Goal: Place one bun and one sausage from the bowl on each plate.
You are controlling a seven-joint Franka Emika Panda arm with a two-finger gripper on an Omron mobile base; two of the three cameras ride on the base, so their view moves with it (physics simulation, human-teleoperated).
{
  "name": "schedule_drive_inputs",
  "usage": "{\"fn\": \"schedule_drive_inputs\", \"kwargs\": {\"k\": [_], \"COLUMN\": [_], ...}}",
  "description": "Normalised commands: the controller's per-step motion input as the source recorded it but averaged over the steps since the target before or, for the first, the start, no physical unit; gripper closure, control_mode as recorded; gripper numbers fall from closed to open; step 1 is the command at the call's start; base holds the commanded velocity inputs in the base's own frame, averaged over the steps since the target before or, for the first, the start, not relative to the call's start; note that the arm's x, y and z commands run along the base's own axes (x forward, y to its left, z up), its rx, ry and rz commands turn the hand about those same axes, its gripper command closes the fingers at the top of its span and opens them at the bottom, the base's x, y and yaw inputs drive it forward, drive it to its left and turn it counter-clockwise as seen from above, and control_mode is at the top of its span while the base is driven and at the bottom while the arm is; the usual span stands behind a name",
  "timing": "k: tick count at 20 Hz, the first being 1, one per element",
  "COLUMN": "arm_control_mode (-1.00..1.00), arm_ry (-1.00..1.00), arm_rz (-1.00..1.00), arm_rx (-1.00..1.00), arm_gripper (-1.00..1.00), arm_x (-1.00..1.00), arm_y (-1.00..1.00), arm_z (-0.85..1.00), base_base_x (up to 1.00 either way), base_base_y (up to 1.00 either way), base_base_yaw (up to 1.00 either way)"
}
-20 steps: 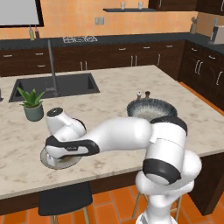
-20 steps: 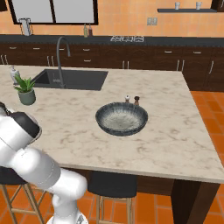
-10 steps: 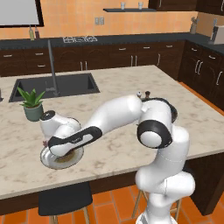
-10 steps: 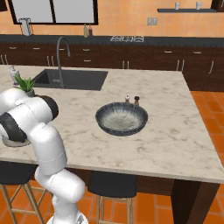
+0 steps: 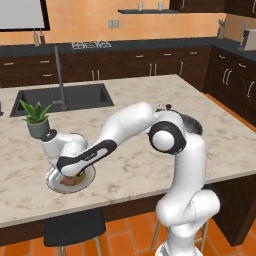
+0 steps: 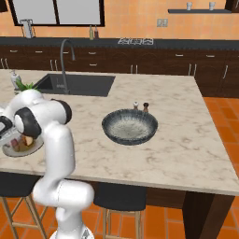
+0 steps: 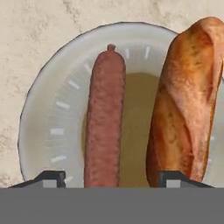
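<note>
The pincer [image 7: 109,177] hangs spread just above the olive-brown plate [image 7: 52,113], clasping nothing. On that plate a sausage [image 7: 104,118] and a bun [image 7: 188,96] lie side by side. The bowl [image 6: 130,127] sits well apart on the tabletop [image 6: 186,140].

No text, label, brand, number or sign could be read anywhere in the three views. The plate [image 7: 48,131] carried only a ring of short pale dashes around its olive-brown centre, plain decoration with no letters. The bottles [image 6: 93,32] on the back counter beyond the plate were too small for any label to be made out.
</note>
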Motion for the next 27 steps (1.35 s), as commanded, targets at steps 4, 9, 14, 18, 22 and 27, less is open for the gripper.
{"fn": "schedule_drive_inputs", "kwargs": {"k": [4,9,14,18,22,27], "arm_control_mode": [-1.0,-1.0,-1.0,-1.0,-1.0,-1.0], "arm_ry": [-0.14,-0.3,-0.2,-0.13,-0.08,-0.01], "arm_rz": [-0.07,0.0,0.0,0.0,0.0,-0.19], "arm_rx": [0.1,0.22,0.27,0.29,0.3,0.14], "arm_gripper": [-1.0,-1.0,-1.0,-1.0,-1.0,-1.0], "arm_x": [-0.52,-1.0,-0.95,-0.67,-0.51,-0.09], "arm_y": [-0.46,-1.0,-1.0,-1.0,-1.0,-0.75], "arm_z": [0.72,1.0,0.94,0.74,0.53,-0.01], "base_base_x": [0.0,0.0,0.0,0.0,0.0,0.0], "base_base_y": [0.0,0.0,0.0,0.0,0.0,0.0], "base_base_yaw": [0.0,0.0,0.0,0.0,0.0,0.0]}}
